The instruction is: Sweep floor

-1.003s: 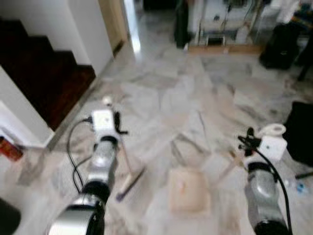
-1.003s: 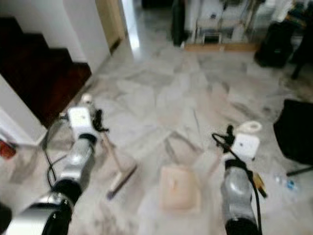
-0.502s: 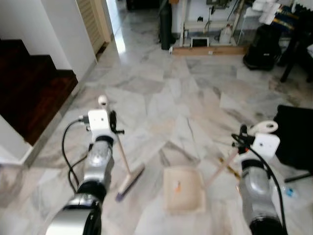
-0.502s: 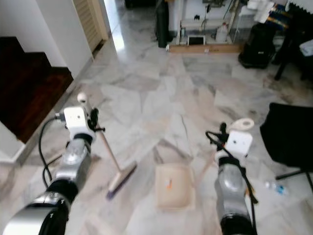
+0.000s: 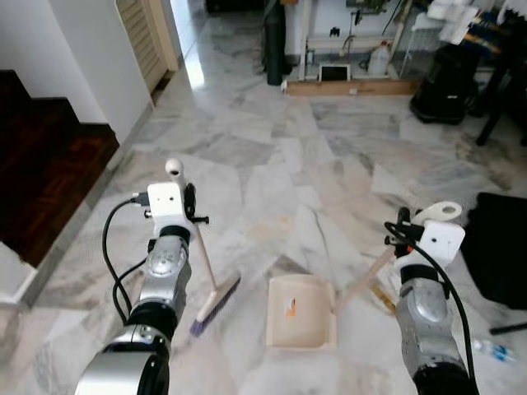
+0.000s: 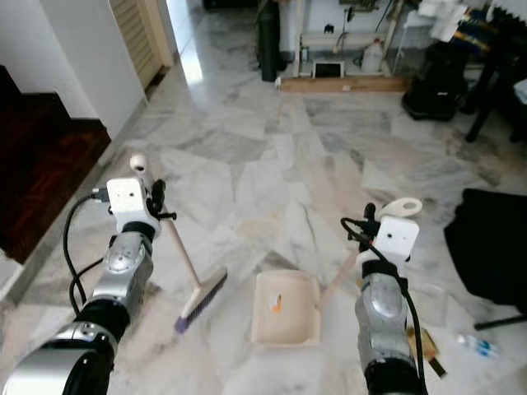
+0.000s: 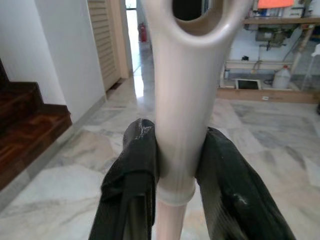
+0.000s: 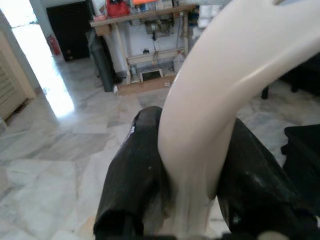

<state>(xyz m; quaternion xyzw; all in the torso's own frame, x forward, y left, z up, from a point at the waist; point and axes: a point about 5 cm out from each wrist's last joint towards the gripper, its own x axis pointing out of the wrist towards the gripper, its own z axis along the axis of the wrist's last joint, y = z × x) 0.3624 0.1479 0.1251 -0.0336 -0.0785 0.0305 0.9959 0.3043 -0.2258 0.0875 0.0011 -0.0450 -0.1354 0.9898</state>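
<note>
A small broom [image 5: 216, 299] with a pale handle and purple bristles rests its head on the marble floor, left of centre. My left gripper [image 7: 175, 170] is shut on the broom handle [image 7: 177, 100] near its looped top. A cream dustpan [image 5: 301, 311] lies flat on the floor just right of the broom head, with a small orange scrap [image 5: 290, 308] inside. Its long pale handle [image 5: 366, 278] slants up to the right, and my right gripper [image 8: 192, 185] is shut on the handle's top [image 8: 225, 85].
Dark wooden stairs [image 5: 41, 173] and a white wall stand at the left. A black chair or bag [image 5: 502, 247] sits at the right, with a plastic bottle [image 5: 496, 350] on the floor near it. Shelving, a jug and black bags [image 5: 449, 74] line the far wall.
The camera has swung, so the stairs slid further left and the picture sharpened. Broom and dustpan stay held; the broom head sits a little closer to the dustpan.
</note>
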